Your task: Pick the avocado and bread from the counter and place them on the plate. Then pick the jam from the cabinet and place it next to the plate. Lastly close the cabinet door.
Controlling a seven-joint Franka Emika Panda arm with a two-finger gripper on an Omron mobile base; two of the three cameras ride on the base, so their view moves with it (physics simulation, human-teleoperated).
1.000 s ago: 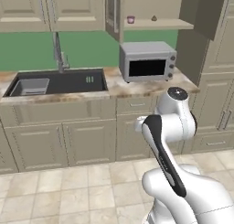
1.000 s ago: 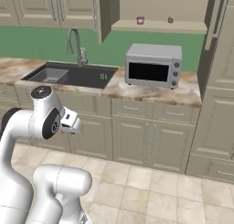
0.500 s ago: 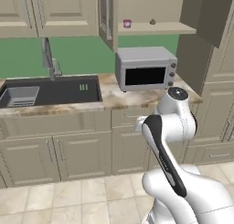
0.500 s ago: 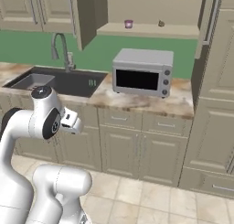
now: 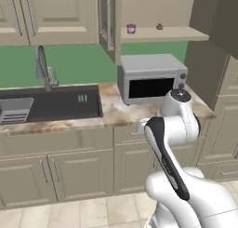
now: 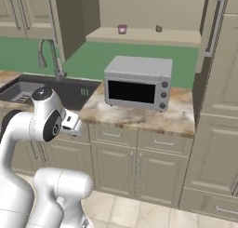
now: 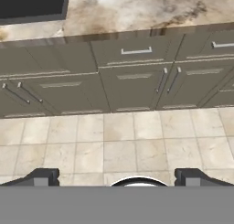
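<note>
— Obstructions? Where was the jam?

— Microwave (image 5: 151,80) stood mid-frame under the cabinet (image 5: 160,34) shelf; jam (image 5: 159,26) upper centre, tiny, indistinct. Gripper (image 7: 117,176) jaws spread wide, empty, over floor.

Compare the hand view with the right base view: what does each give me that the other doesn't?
Hand view alone: the open gripper, nothing between its fingertips, aimed at the tiled floor before the drawers.

Right base view alone: the microwave, the faucet, and the open cabinet shelf with the small pink jam jar and a small brown object standing apart on it.

Both: the marbled counter, the dark sink, and the beige drawers with silver handles.
</note>
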